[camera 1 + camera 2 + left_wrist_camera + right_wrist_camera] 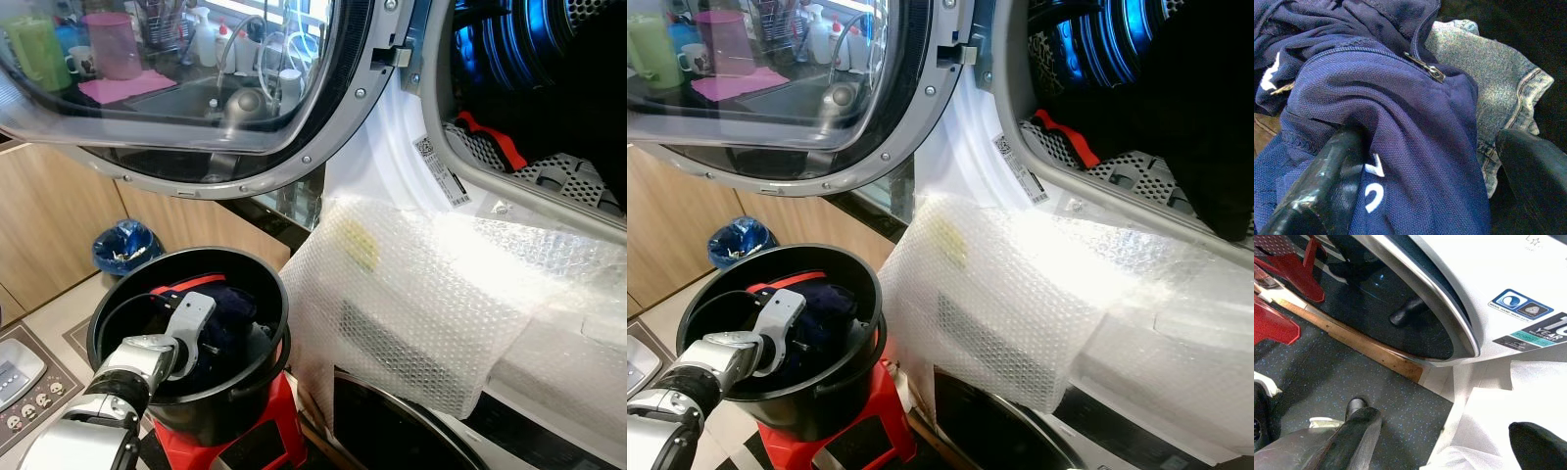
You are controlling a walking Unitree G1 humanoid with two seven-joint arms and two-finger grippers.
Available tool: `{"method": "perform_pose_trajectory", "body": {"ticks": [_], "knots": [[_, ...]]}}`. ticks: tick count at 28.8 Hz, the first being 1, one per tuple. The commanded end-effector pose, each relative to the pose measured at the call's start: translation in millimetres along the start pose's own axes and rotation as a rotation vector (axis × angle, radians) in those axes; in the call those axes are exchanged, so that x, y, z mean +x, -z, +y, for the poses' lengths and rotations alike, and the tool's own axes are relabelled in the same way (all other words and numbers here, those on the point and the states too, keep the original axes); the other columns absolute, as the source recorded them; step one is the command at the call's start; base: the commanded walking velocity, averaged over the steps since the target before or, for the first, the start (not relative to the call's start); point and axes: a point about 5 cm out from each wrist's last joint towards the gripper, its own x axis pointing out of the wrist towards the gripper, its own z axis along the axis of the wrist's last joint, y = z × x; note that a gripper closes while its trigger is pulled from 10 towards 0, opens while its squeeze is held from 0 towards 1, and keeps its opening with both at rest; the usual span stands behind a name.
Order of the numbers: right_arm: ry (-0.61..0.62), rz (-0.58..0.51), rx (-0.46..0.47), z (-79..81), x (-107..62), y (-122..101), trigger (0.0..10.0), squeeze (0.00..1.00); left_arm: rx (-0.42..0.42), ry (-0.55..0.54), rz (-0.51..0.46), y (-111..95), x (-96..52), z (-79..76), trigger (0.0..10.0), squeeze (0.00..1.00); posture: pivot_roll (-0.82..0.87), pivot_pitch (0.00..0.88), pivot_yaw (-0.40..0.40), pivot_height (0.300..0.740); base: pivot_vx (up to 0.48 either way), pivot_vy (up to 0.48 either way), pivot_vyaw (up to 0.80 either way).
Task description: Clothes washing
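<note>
A home kitchen with laundry machines: an open washer door [196, 98] shows a sink [186, 98], tap and dish bottles through its glass, wooden cabinets [59, 215] stand below, and a second front-loading machine [1415, 313] sits underneath.

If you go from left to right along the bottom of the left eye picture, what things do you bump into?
The robot's silver left arm with its tool → round black plastic bucket holding dark blue clothes on a red stool → clear bubble wrap sheet draped over the white washing machine.
</note>
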Motion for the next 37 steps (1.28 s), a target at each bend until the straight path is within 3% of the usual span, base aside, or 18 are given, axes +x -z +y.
{"method": "perform_pose_trajectory", "body": {"ticks": [1,20,31,35,37], "knots": [[0.009,0.020,0.006,-4.9,-0.3,3.9,10.0,0.00,0.015,0.008,0.045,4.4,1.0,-1.4,0.3,0.00,-0.05,0.086,-0.081,0.740,0.000,0.000,0.00],[-0.024,0.043,0.018,0.2,0.2,1.3,10.0,0.00,0.009,0.098,0.094,16.1,2.6,-8.7,0.0,0.00,-0.03,0.100,-0.087,0.740,0.000,0.000,0.00],[0.025,0.017,0.060,-15.5,0.3,-8.8,10.0,0.00,-0.020,0.124,0.076,18.7,8.6,-22.5,0.0,0.00,-0.04,0.080,-0.093,0.740,0.000,0.000,0.00],[0.028,0.016,0.065,-16.5,0.3,-9.7,10.0,0.00,-0.021,0.125,0.076,18.9,8.6,-22.7,0.0,0.00,-0.04,0.080,-0.093,0.740,0.000,0.000,0.00],[0.004,0.023,0.057,-8.2,0.5,-7.1,10.0,0.00,-0.061,0.090,0.066,22.4,6.3,-16.1,0.0,0.00,-0.02,0.070,-0.094,0.740,0.000,0.000,0.00]]}}
